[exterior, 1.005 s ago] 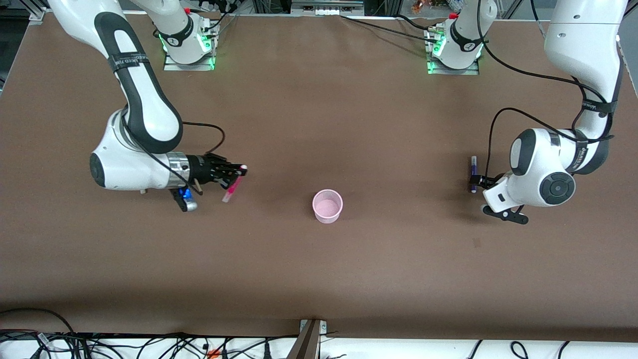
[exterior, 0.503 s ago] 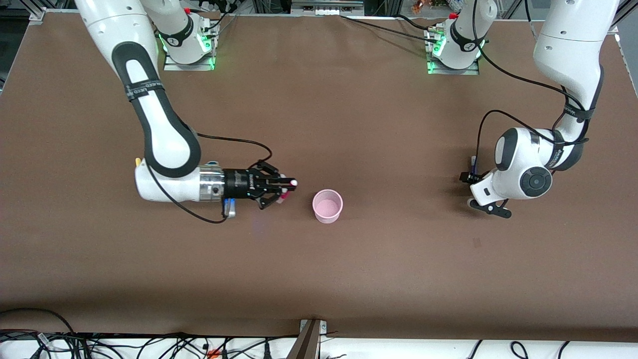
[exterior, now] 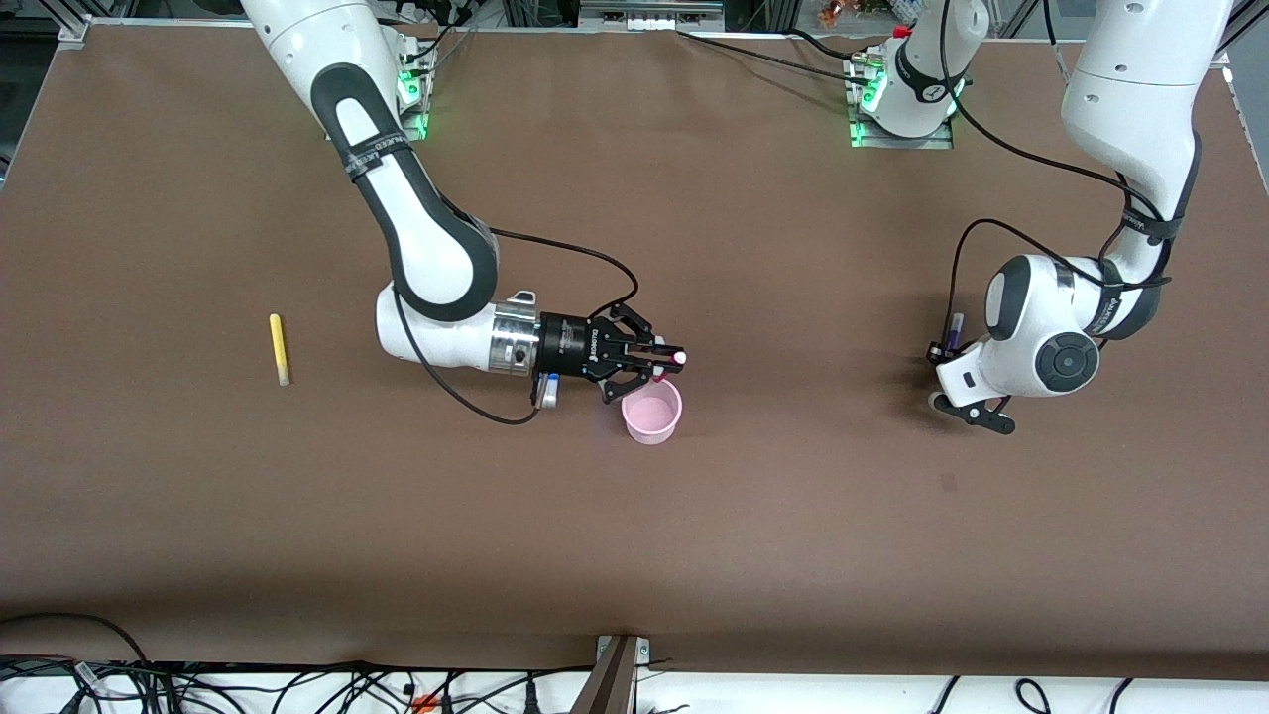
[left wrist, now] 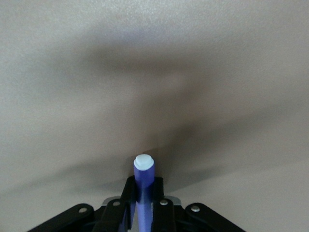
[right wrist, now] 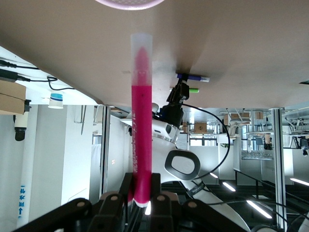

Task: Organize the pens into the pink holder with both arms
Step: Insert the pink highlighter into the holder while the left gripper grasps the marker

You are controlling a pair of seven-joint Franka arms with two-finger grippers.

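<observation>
The pink holder (exterior: pixel 651 412) stands mid-table; its rim also shows in the right wrist view (right wrist: pixel 130 4). My right gripper (exterior: pixel 670 361) is shut on the magenta pen (right wrist: pixel 141 125), which it holds over the holder's rim that is farther from the front camera. My left gripper (exterior: pixel 944 347) is shut on the dark purple pen (left wrist: pixel 144 175), low over the table at the left arm's end. The pen's end sticks out there (exterior: pixel 954 326). The yellow pen (exterior: pixel 281 349) lies on the table toward the right arm's end. The green pen (right wrist: pixel 193 90) shows only in the right wrist view, beside the left gripper.
The brown table (exterior: pixel 634 555) reaches its front edge, where cables and a metal bracket (exterior: pixel 617 674) lie. The arm bases (exterior: pixel 897 99) with green lights stand along the edge farthest from the front camera.
My right arm has swung from its end of the table to the holder with the magenta pen, uncovering the yellow pen. My left gripper has closed on the purple pen.
</observation>
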